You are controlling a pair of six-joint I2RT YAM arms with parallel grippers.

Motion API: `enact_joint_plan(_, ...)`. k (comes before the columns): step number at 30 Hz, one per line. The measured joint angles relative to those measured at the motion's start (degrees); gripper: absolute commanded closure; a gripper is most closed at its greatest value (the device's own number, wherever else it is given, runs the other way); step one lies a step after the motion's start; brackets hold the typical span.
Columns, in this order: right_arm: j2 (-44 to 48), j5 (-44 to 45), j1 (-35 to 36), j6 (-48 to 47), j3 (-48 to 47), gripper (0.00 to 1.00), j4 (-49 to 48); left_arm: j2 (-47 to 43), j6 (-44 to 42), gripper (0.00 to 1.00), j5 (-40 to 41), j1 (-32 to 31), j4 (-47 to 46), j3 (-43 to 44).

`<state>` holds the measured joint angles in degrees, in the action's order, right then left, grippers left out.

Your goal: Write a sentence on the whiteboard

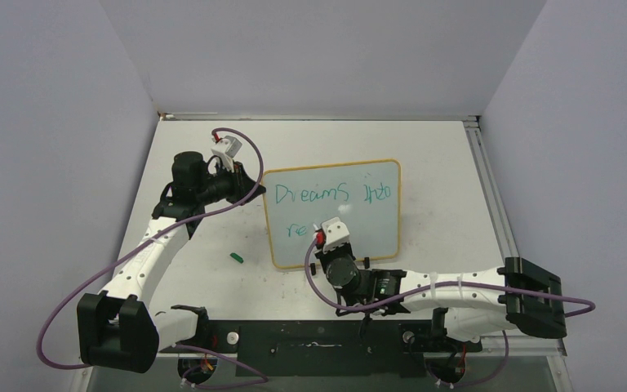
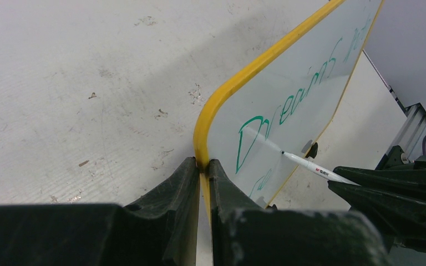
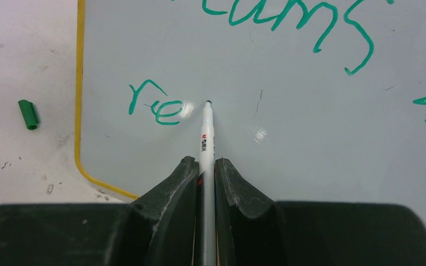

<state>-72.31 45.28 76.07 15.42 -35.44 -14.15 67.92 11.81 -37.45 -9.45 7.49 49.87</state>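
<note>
Right wrist: right jaws clamp a slim white marker; left jaws pinch the rounded yellow rim of the whiteboard.

From overhead the right arm hid the marker; the right wrist view clipped the sentence at its top line.

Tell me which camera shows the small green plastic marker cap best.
Right wrist view: the small green plastic marker cap lies close, its tube shape clear. The top view shows only a speck; the left wrist view misses it.
</note>
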Motion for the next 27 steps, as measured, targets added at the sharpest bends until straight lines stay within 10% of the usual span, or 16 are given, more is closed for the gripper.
enact_joint_plan(27, -1.3, -2.0, 1.6, 1.7, 0.4, 0.95, 2.4, 0.0, 0.0, 1.0, 0.2, 0.0, 0.0, 0.0)
